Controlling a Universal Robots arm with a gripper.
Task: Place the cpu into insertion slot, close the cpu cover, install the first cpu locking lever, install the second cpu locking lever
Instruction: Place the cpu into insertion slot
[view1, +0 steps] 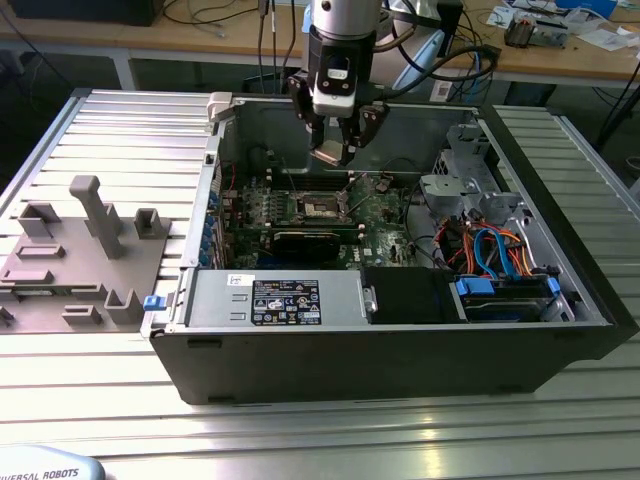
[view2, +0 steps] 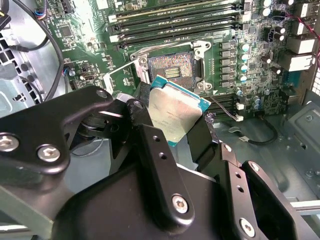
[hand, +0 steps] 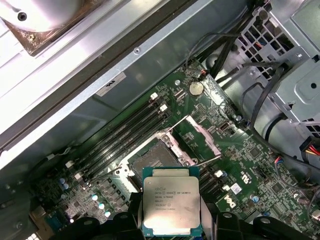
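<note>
Over the open computer case (view1: 330, 360), fingers (view2: 200, 142) clamp the cpu (hand: 171, 205) by its edges, leaving its underside free for the uncovered insertion slot (hand: 151, 158).

Counted: one cpu (hand: 171, 207), one insertion slot (hand: 156, 161), one cpu cover (hand: 204, 136). One gripper (view1: 338, 152), one open computer case (view1: 400, 350), one coin battery (hand: 196, 88). One grey fixture block (view1: 80, 250), one slatted metal table (view1: 400, 430).
</note>
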